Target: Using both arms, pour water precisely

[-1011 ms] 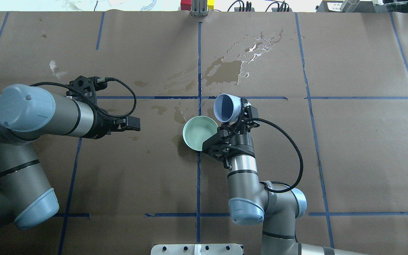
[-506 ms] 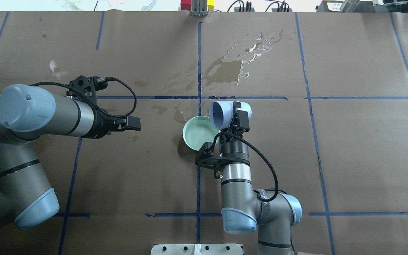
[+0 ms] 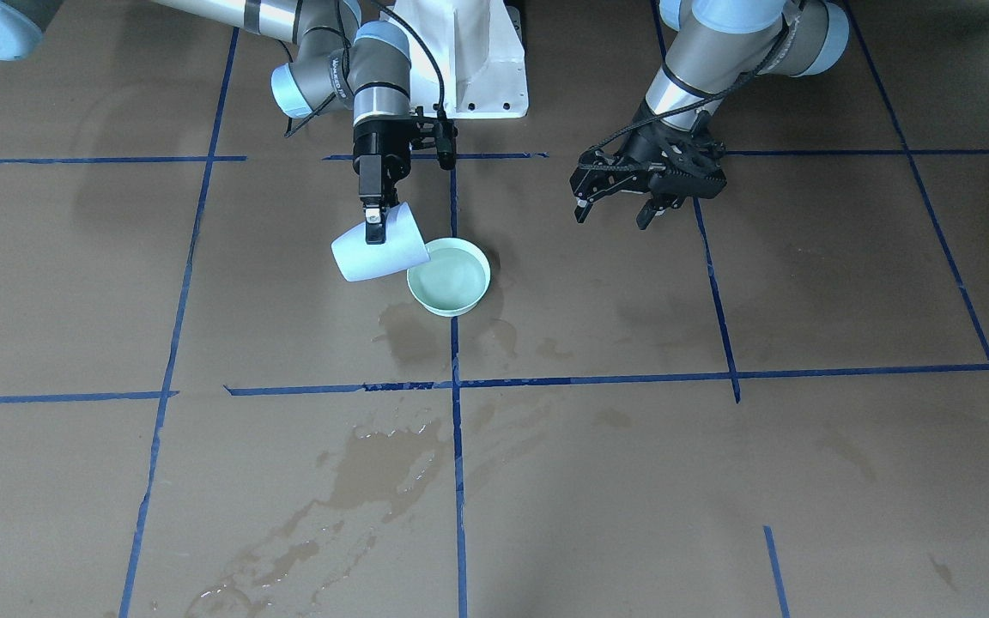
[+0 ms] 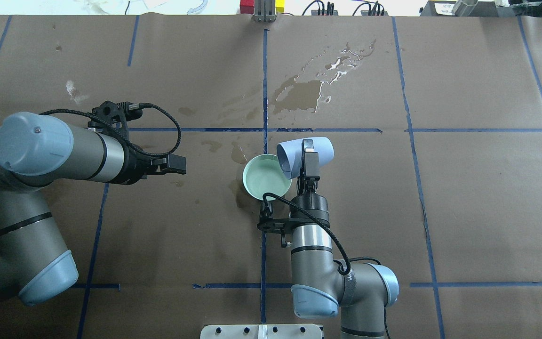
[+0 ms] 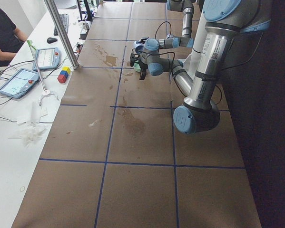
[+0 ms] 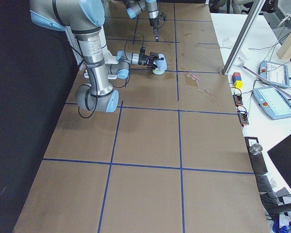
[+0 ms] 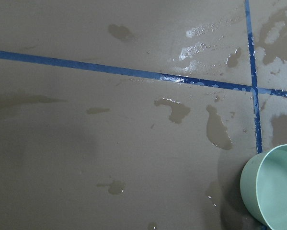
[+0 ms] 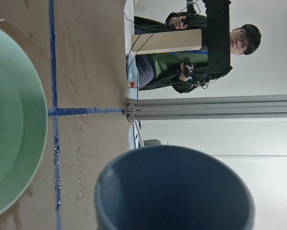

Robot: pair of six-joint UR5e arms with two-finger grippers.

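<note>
As the right arm has turned its wrist since a second ago, the right gripper (image 3: 373, 230), clamped on the pale blue cup (image 3: 391, 253), now tips it sideways, mouth over the green bowl (image 4: 252, 186) (good for pouring). The water (image 3: 453, 279) seems to lie in the bowl. The left gripper (image 3: 610, 219) hangs well apart, fingers spread, holding nothing. Farther off, wet stains (image 4: 299, 94) are not in the way

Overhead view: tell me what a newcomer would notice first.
The right gripper holds a pale blue cup tipped on its side, mouth at the rim of a green bowl, at the middle of the table. Beyond them a big wet stain glistens. The left gripper hangs open and empty, off to the left.
</note>
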